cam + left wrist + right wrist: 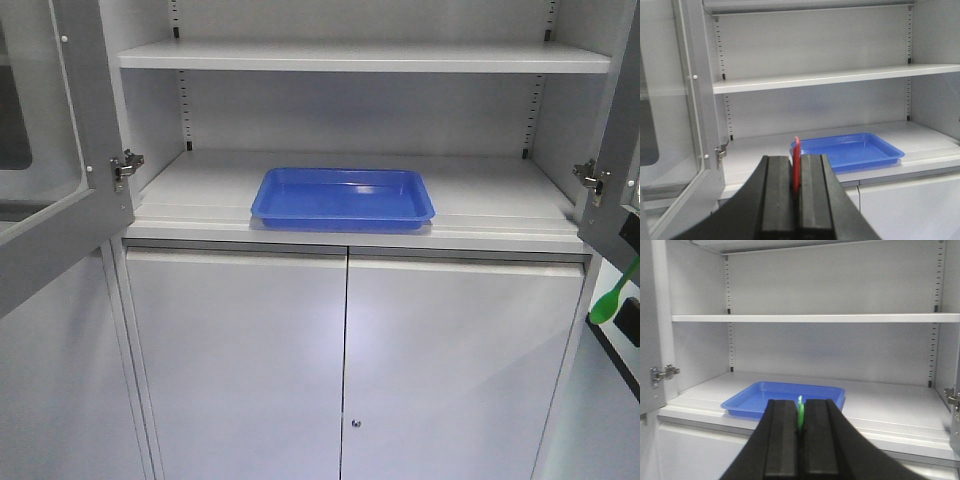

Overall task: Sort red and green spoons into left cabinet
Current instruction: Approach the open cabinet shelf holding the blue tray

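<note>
At the far left, the cabinet's (490, 190) glass-panelled left door (60, 150) hangs open, its hinge (126, 166) at about 9 o'clock in the front view. The left tool (796, 172) is closed to a narrow slot on the red spoon (797, 155), which stands upright between the pads with its tip poking above them. This tool is outside the cabinet, in front of the open bay, with the blue tray (340, 195) at about 1 o'clock from it.

The tray sits on the lower open shelf, near its front edge, roughly central. It holds no spoon, and the upper shelf (360, 57) shows none either. So neither spoon appears delivered: both are gripped and lifted, and both placements are left to do.

The right tool (800, 415) is likewise pinched narrow on the green spoon (800, 410), held upright, with the tray at about 11 o'clock ahead. In the front view the green spoon shows at the 3 o'clock edge, just beside the open right door (615, 150).

Nothing lies between either tool and the tray. The likely hazards are the two open doors flanking the bay, the shelf overhead, and the arms crowding each other over one tray. The lower doors (240, 360) are shut and out of the way.
</note>
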